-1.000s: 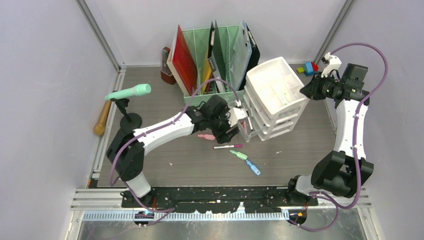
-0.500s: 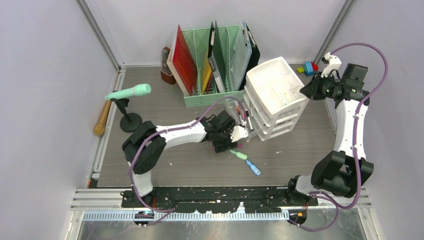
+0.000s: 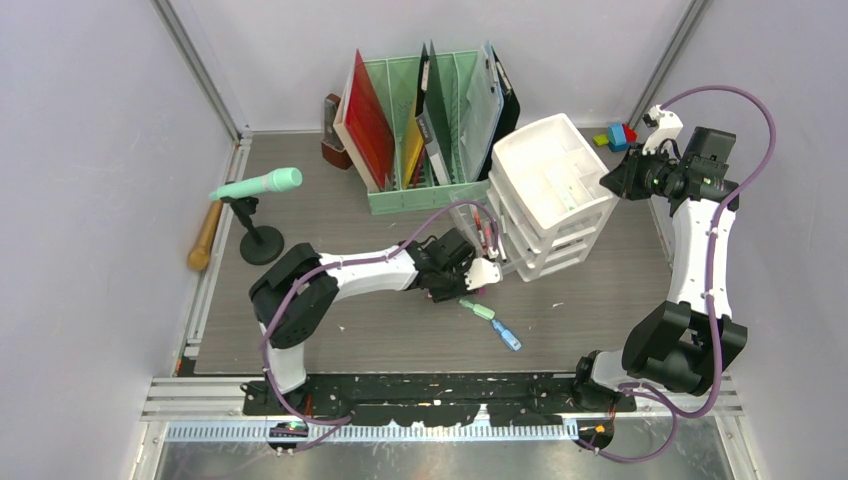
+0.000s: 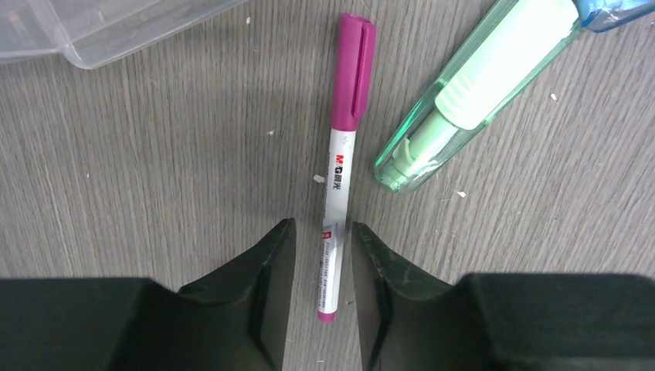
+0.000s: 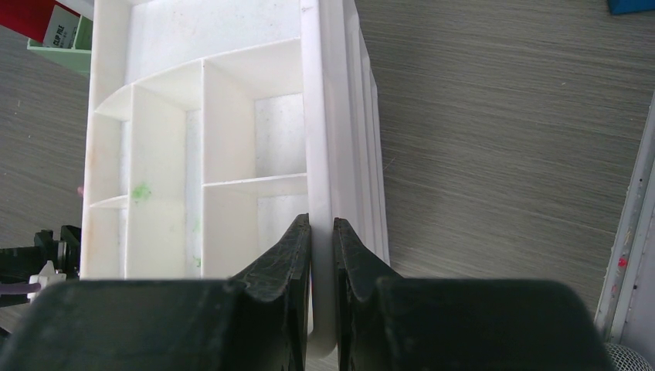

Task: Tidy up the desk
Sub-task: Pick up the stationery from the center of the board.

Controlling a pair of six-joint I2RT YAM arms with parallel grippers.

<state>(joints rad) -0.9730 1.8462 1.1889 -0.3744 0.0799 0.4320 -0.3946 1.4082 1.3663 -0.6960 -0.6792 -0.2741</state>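
Two grippers, two different jobs. The left gripper (image 4: 322,227) is down low over the desk (image 4: 154,154), its fingers (image 4: 282,239) straddling the white tail end of a pen (image 4: 344,139) with a thin gap on each side, so it's open but narrow and not pinching anything. The right gripper (image 5: 321,224) is clamped on the side wall of the white drawer unit (image 5: 317,116), at the far right of the desk. The desk itself is the big grey-brown wood-grain top everything sits on. It's flat and rigid, and nothing anyone will pick up, so "handling" really means the loose stuff lying on it. I'd guess the pen is very light, stiff and smooth plastic, the kind that rolls or skids if one finger touches first. The hold looks to be well back from the magenta cap, near the tail, so my guess is it could droop or swing once lifted. Taking it closer to the middle of the barrel would be safer. A green highlighter (image 4: 471,85) lies just beside the pen on the right, angled away, close but apart from it — the right-hand finger could nudge it. It looks fatter and glossy, probably slippery too, and best grabbed across its body. The drawer unit wall looks like thin plastic that may flex under a hard squeeze.
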